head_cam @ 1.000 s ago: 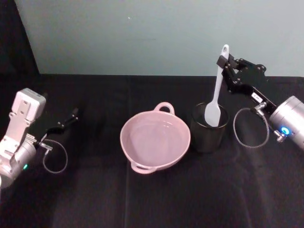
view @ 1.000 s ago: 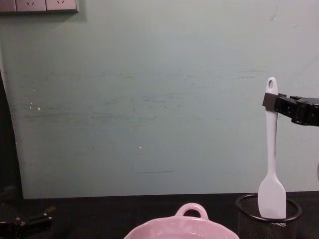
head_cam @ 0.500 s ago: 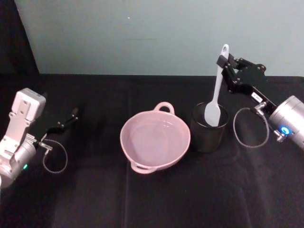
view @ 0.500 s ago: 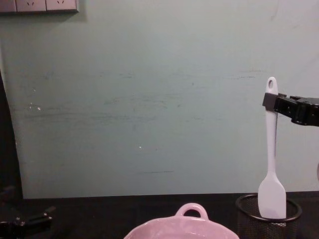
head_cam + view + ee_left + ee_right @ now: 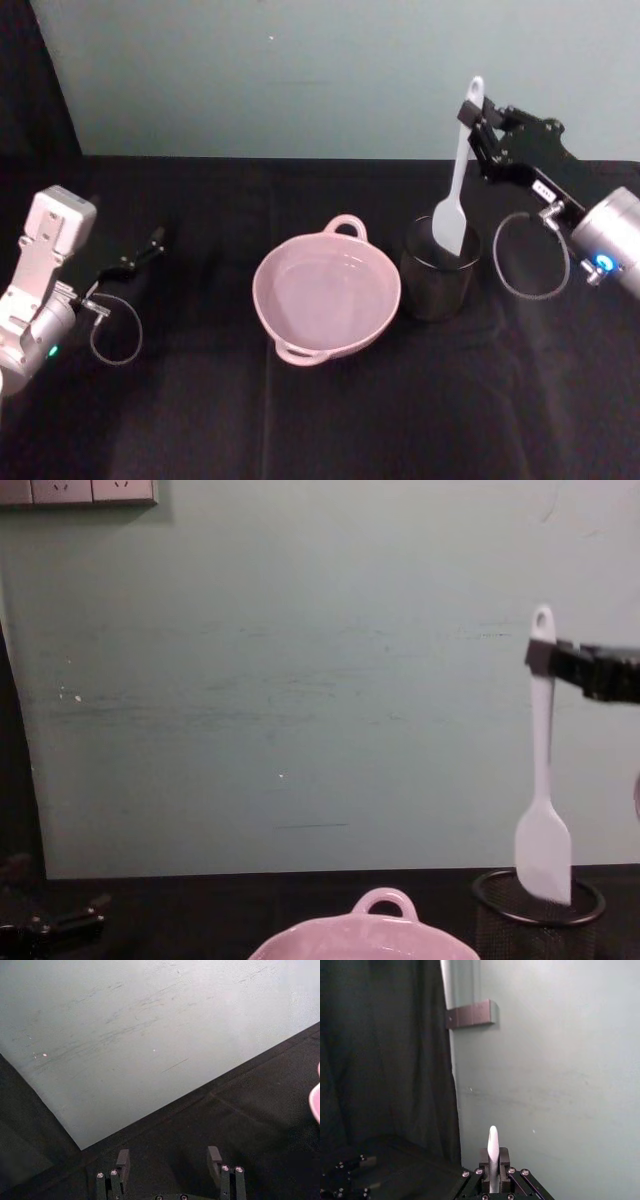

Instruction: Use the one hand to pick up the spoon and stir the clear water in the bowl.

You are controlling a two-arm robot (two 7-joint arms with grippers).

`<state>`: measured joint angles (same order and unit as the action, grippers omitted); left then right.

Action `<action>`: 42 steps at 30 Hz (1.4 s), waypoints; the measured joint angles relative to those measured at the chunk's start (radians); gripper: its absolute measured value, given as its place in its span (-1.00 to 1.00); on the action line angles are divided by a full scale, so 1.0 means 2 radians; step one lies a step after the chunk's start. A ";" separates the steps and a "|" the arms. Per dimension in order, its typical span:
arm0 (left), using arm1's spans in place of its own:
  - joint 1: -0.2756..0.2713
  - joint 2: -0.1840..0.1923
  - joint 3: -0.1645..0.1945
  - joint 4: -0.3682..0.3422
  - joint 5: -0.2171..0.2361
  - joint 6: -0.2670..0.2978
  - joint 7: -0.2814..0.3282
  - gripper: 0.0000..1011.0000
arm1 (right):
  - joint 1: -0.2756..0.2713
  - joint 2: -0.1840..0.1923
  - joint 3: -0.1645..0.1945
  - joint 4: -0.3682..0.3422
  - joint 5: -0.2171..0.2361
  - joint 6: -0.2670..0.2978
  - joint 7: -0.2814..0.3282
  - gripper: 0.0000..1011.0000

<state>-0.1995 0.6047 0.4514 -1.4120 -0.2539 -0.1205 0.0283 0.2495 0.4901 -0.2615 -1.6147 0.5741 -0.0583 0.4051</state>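
My right gripper [image 5: 472,110] pinches the upright spoon [image 5: 457,185], blade at the rim of the mesh cup [image 5: 425,290], pink bowl [image 5: 265,300] leftward; my left gripper [image 5: 168,1162] rests far left, spread.

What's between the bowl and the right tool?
In the head view, the black mesh cup stands there, beside the bowl; the right tool holds the spoon with its blade at the cup's mouth.

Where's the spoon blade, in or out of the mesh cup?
Barely in: the spoon hangs with its tip at the mesh cup rim, handle clamped in the right tool.
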 joint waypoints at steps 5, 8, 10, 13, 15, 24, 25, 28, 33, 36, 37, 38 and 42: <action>0.000 0.000 0.000 0.000 0.000 0.000 0.000 1.00 | 0.013 -0.004 -0.001 -0.008 -0.005 0.006 0.006 -0.77; 0.000 0.000 0.000 0.000 0.000 0.000 0.000 1.00 | 0.021 -0.010 -0.005 -0.009 -0.006 0.011 0.009 -0.77; 0.000 0.000 0.000 0.000 0.000 0.000 0.000 1.00 | 0.026 -0.016 -0.010 -0.009 -0.006 0.013 0.011 -0.77; 0.000 0.000 0.000 0.000 0.000 0.000 0.000 1.00 | 0.031 -0.024 -0.019 -0.009 -0.007 0.015 0.013 -0.77; 0.000 0.000 0.000 0.000 0.000 0.000 0.000 1.00 | 0.035 -0.030 -0.027 -0.008 -0.008 0.015 0.014 -0.77; 0.000 0.000 0.000 0.000 0.000 0.000 0.000 1.00 | 0.036 -0.058 -0.056 0.013 -0.019 -0.004 0.019 -0.77; 0.000 0.000 0.000 0.000 0.000 0.000 0.000 1.00 | 0.036 -0.061 -0.058 0.016 -0.020 -0.007 0.020 -0.77; 0.000 0.000 0.000 0.000 0.000 0.000 0.000 1.00 | 0.035 -0.071 -0.065 0.033 -0.023 -0.017 0.025 -0.77; 0.000 0.000 0.000 0.000 0.000 0.000 0.000 1.00 | 0.039 -0.084 -0.079 0.064 -0.032 -0.036 0.039 -0.77; 0.000 0.000 0.000 0.000 0.000 0.000 0.000 1.00 | 0.042 -0.090 -0.087 0.081 -0.039 -0.047 0.047 -0.77; 0.000 0.000 0.000 0.000 0.000 0.000 0.000 1.00 | 0.043 -0.092 -0.089 0.084 -0.041 -0.050 0.049 -0.77; 0.000 0.000 0.000 0.000 0.000 0.000 0.000 1.00 | 0.044 -0.094 -0.092 0.089 -0.045 -0.054 0.053 -0.77; 0.000 0.000 0.000 0.000 0.000 0.000 0.000 1.00 | 0.044 -0.098 -0.099 0.099 -0.053 -0.062 0.059 -0.77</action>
<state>-0.1995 0.6047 0.4514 -1.4120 -0.2539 -0.1205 0.0282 0.3382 0.2935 -0.4590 -1.4169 0.4675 -0.1817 0.5229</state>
